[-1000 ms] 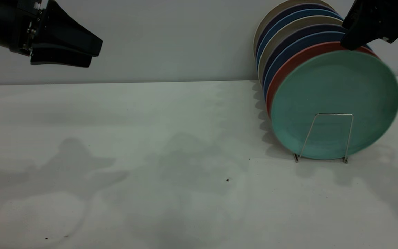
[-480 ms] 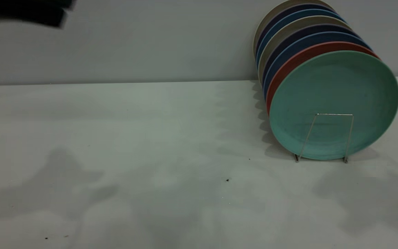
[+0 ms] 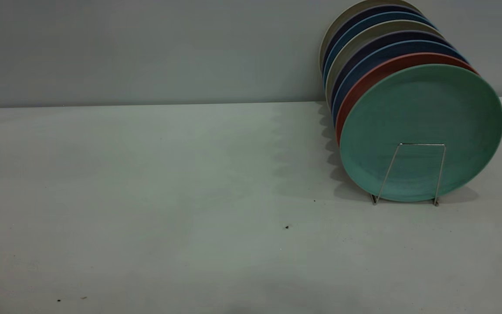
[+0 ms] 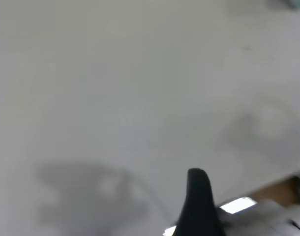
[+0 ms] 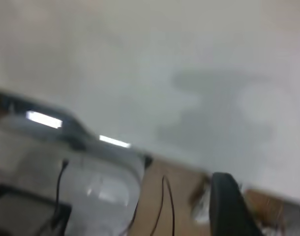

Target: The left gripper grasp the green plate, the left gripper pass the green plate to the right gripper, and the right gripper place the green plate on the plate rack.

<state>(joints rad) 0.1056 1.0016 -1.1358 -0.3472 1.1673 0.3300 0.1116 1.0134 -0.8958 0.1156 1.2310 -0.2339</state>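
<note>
The desk [image 3: 146, 196] is wide and pale. The row of plates stands on edge at its far right, leaning toward the wall. The green plate [image 3: 421, 131] is the nearest of the row. It rests behind the front wire loop of the plate rack [image 3: 410, 172], with its lower rim at the foot of the loop.

I judge that the placing is done and the step in hand is only to park the arms. To do this well, I would keep both arms high and away from the row, because a light touch on the top rim could tip the green plate forward over the low loop.

In its wrist view, the right gripper [image 5: 268, 211] looks down past the desk edge, its fingers spread with an empty gap between them. The left gripper [image 4: 199, 206] hangs over bare desk. Only one finger shows, but the gripper is open. Neither arm appears in the exterior view.

My count:
- Eight plates: one green, one salmon plate [image 3: 364, 83], two blue, two dark purple, two beige.
- One rack, with one loop visible.
- Two grippers.
</note>
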